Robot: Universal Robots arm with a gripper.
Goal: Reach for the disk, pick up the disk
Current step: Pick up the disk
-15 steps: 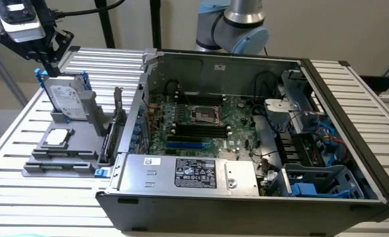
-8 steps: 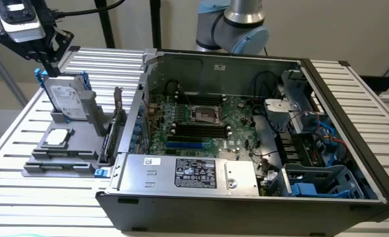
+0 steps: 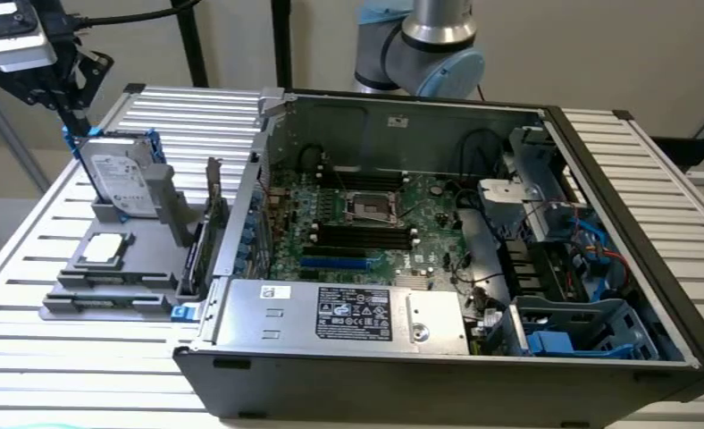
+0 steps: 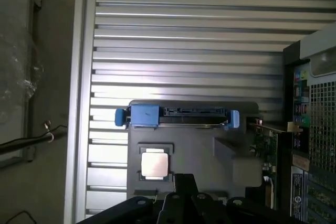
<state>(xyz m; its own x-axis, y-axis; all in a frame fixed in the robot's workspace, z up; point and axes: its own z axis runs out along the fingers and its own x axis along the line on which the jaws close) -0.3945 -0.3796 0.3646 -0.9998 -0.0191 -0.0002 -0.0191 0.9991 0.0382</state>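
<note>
Presently hovering with fingers (image 4: 185, 184) narrow and empty, facing the upright disk (image 3: 126, 179) just below them, its long edge crosswise.

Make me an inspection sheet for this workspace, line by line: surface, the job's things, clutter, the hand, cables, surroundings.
Surface: slatted metal table carrying an open computer case and a grey tray.
Job's things: disk stands on edge in the tray, blue frame around it, not lifted.
Clutter: small square chip lying flat on the tray; blue-grey plastic cage inside the case.
Hand: hand is at the disk's top corner, on the exterior view's left; contact cannot be told.
Cables: black cable runs to the wrist; blue cables inside the case.
Surroundings: arm base behind the case; pale wall.
</note>
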